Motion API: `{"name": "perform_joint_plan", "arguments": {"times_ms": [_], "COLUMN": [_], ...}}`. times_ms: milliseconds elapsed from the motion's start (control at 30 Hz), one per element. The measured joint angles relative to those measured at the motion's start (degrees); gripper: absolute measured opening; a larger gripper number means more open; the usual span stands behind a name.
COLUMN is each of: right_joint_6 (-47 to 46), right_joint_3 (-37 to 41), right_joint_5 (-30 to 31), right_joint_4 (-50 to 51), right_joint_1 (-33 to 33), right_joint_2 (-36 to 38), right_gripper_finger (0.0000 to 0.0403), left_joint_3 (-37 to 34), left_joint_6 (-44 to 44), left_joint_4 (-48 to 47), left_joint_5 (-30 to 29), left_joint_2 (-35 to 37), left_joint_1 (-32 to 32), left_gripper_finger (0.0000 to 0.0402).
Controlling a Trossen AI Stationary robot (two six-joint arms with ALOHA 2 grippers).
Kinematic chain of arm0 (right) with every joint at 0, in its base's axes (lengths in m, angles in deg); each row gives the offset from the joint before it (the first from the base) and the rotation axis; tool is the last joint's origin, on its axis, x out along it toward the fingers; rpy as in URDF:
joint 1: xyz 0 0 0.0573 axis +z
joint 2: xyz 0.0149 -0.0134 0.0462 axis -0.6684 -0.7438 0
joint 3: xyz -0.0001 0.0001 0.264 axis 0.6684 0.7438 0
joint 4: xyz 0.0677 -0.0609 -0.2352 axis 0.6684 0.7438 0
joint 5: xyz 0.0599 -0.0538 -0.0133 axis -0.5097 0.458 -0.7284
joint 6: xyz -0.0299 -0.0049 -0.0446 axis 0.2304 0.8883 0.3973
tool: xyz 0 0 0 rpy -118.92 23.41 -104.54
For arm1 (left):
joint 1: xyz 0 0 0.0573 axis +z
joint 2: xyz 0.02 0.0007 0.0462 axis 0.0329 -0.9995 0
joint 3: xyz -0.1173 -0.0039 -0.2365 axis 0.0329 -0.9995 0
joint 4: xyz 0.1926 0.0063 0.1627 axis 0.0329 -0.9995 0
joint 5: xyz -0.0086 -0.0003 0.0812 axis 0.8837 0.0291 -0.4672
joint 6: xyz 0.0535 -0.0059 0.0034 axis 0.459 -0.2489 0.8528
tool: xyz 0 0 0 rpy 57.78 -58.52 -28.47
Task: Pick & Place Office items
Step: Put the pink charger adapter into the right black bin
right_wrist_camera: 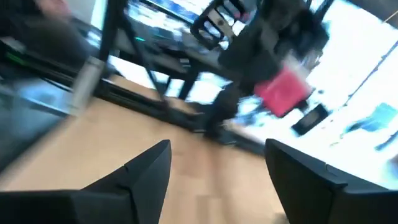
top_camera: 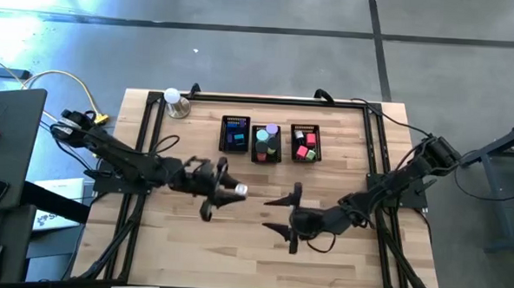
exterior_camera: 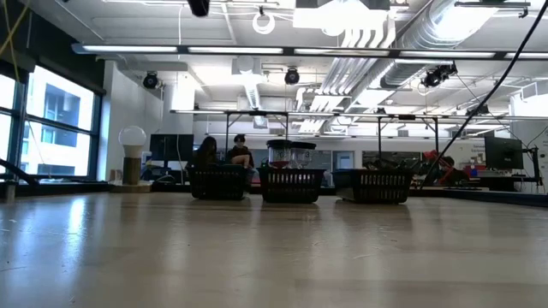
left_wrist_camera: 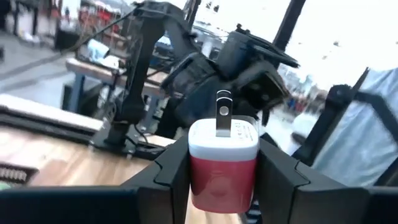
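Observation:
A small office item, a red block with a white top and a metal tab (left_wrist_camera: 222, 163), is held above the table's middle by my left gripper (top_camera: 235, 192), which is shut on it. From above, only its white top (top_camera: 238, 191) shows. My right gripper (top_camera: 287, 213) hovers open just to the right of it, facing the left gripper, with nothing between its fingers (right_wrist_camera: 149, 171). In the right wrist view the red block (right_wrist_camera: 283, 91) shows blurred ahead. Other office items lie in three black mesh bins (top_camera: 267, 143) at the far middle. My left gripper pinches the block's two opposite red sides (left_wrist_camera: 194, 177) between its two fingers (left_wrist_camera: 169, 180). The fingers lie about level and point toward the table's right. The block stands upright, white end and metal tab up, lifted clear of the table.
A white ball on a metal base (top_camera: 174, 100) stands at the far left corner. A black frame (top_camera: 372, 140) runs along the table's edges. The three bins (exterior_camera: 291, 183) stand in a row at the far side. Bare wood (top_camera: 235, 256) lies along the near half.

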Motion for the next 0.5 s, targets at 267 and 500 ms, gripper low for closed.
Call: {"name": "perform_joint_plan", "arguments": {"times_ms": [267, 500], "right_joint_6": [24.87, 32.22], "right_joint_3": [0.00, 0.00], "right_joint_5": [13.24, 7.19], "right_joint_4": [-6.60, -5.73], "right_joint_1": [-1.36, -6.54], "right_joint_2": [0.00, 0.00], "right_gripper_finger": [0.0248, 0.0248], "left_joint_3": [0.07, 0.07], "left_joint_6": [-9.97, -12.02], "left_joint_4": [1.70, 4.91], "left_joint_5": [8.45, 15.64], "left_joint_2": [-3.06, -4.58], "left_joint_1": [6.94, 13.30], "left_gripper_finger": [0.0125, 0.0125]}}
